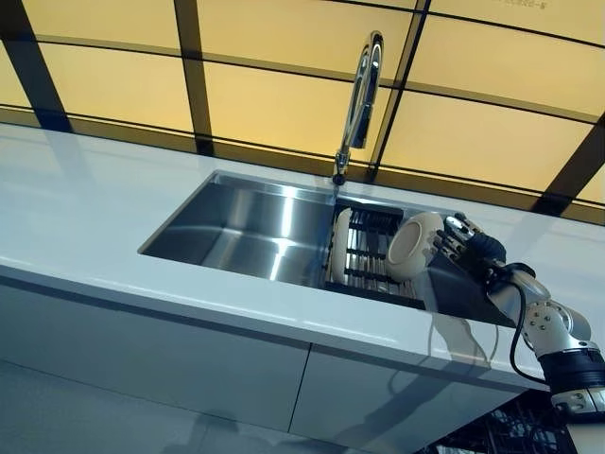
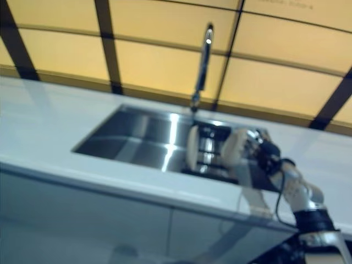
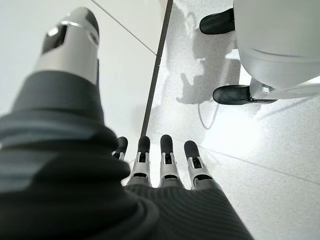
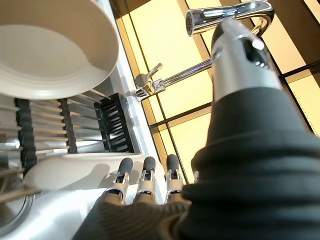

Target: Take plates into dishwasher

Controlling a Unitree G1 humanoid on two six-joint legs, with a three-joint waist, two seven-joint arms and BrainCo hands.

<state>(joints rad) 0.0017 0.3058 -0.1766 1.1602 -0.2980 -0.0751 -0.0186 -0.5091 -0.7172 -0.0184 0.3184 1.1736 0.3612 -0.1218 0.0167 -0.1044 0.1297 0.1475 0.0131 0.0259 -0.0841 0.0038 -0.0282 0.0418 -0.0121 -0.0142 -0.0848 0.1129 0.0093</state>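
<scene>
Two cream plates stand on edge in a dark rack [image 1: 371, 248] at the right end of the sink. The left plate [image 1: 338, 246] is seen almost edge-on. The right plate [image 1: 413, 246] leans with its rounded back toward me. My right hand [image 1: 463, 244] is against that plate's right side. In the right wrist view its straight fingers [image 4: 148, 170] rest at the rim of a cream plate [image 4: 65, 172], the thumb [image 4: 240, 50] stays clear, and the other plate [image 4: 50, 45] shows beyond. My left hand [image 3: 166, 160] hangs over the floor with straight fingers and holds nothing.
A steel sink [image 1: 246, 222] is set into a white counter [image 1: 85, 208], with a tall chrome faucet [image 1: 361, 95] behind it. Yellow panels with dark frames back the counter. A dark wire rack [image 1: 492, 430] shows below the counter at the lower right.
</scene>
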